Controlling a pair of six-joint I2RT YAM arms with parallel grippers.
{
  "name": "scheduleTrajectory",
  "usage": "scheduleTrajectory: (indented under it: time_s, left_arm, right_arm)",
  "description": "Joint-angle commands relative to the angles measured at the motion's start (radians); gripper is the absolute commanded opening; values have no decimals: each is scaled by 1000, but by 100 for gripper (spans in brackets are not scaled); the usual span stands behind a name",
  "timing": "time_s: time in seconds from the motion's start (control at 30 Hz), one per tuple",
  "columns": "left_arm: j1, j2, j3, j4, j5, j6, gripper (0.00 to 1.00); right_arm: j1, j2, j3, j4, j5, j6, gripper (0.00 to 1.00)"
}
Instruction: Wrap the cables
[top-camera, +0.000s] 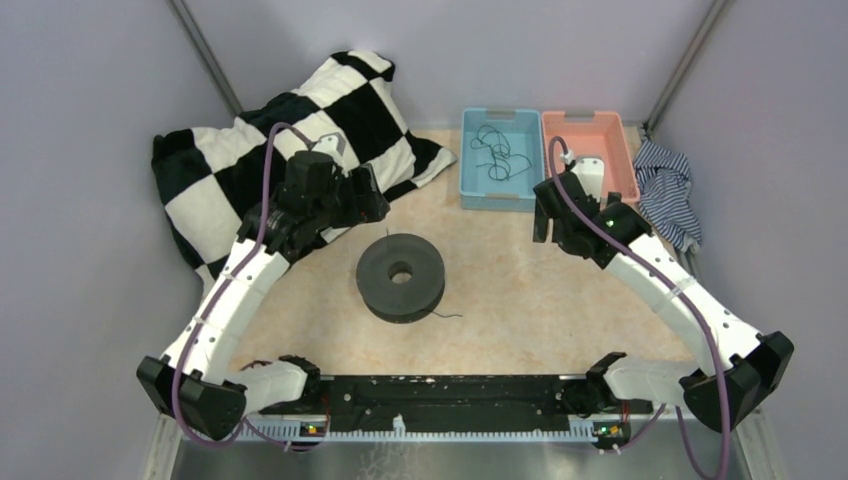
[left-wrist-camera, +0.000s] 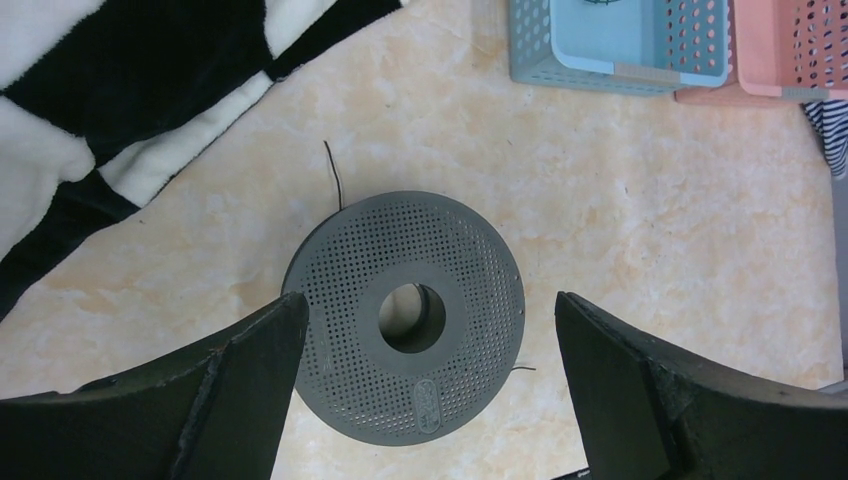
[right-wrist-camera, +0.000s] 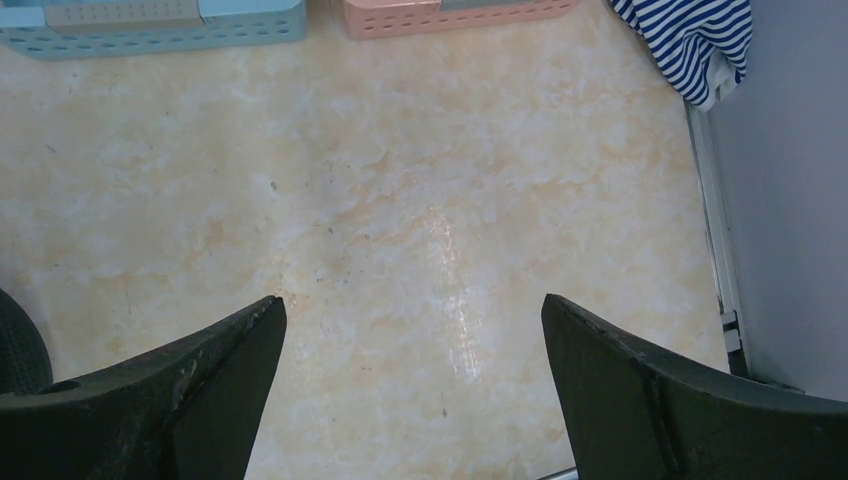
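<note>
Thin black cables (top-camera: 497, 155) lie tangled in the blue bin (top-camera: 500, 200) at the back. A dark round spool (top-camera: 400, 277) lies flat mid-table, its perforated face (left-wrist-camera: 403, 315) up. Short black wire ends stick out of it at the far side (left-wrist-camera: 333, 172) and the right (left-wrist-camera: 520, 368). My left gripper (top-camera: 370, 195) hovers up-left of the spool, open and empty (left-wrist-camera: 430, 300), the spool showing between its fingers. My right gripper (top-camera: 545, 215) hangs in front of the bins, open over bare tabletop (right-wrist-camera: 412, 300), holding nothing.
A pink bin (top-camera: 590, 135) stands right of the blue one. A black-and-white checkered blanket (top-camera: 250, 150) covers the back left. A striped cloth (top-camera: 665, 190) lies at the right wall. Grey walls close in both sides.
</note>
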Motion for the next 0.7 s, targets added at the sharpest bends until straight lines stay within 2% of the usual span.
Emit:
scheduleTrajectory:
  time_s: [0.0,0.3,0.67]
  left_arm:
    - [6,-5,68,-23,-79,-28,98]
    - [6,-60,45,0,-215,-72,98]
    - [5,-82,-27,57,-144,-28,98]
  right_arm:
    - [-6,-30,25,10,20,12,99]
    - [-7,-14,51,53,16,-14,99]
    - [-8,-13,85,92,34,-16,99]
